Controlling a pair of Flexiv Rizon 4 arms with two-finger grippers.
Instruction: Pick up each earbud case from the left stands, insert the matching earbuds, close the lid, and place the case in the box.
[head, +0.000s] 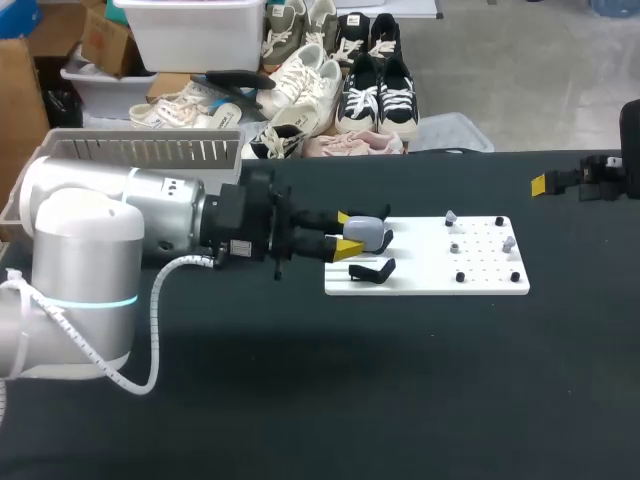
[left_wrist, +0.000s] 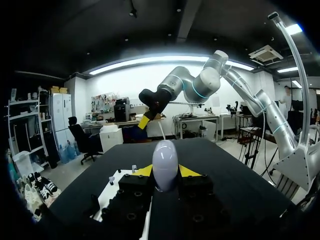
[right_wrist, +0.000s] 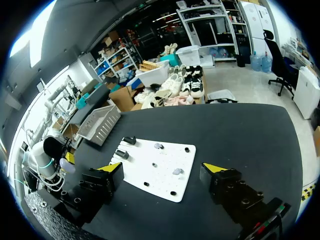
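The left gripper (left_wrist: 165, 172) is clamped on the pale grey, egg-shaped earbud case (left_wrist: 165, 161). 1 yellow tip presses each flank, and the case stands upright between them with its lid closed. It is over the left end of the flat white peg board (head: 480, 262), next to the black stands (head: 372, 270). Whether it has cleared its own stand I cannot tell.

To do this step well, I judge the case should rise straight off the stand before any sideways travel. The grip belongs low on the body, leaving the lid half free to swing open. The smooth, rounded shell looks likely to twist or slip if squeezed off-centre.

The small grey earbuds (head: 508, 243) lie among black pegs at the board's right end, well apart from the case. The right gripper (right_wrist: 161, 169) is beyond that end, its fingers wide apart and holding nothing.

The closed lid hides what is inside the case. The grey slatted plastic box (head: 150, 152) stands at the table's rear left, behind the left arm. No case shows in the visible part of it.
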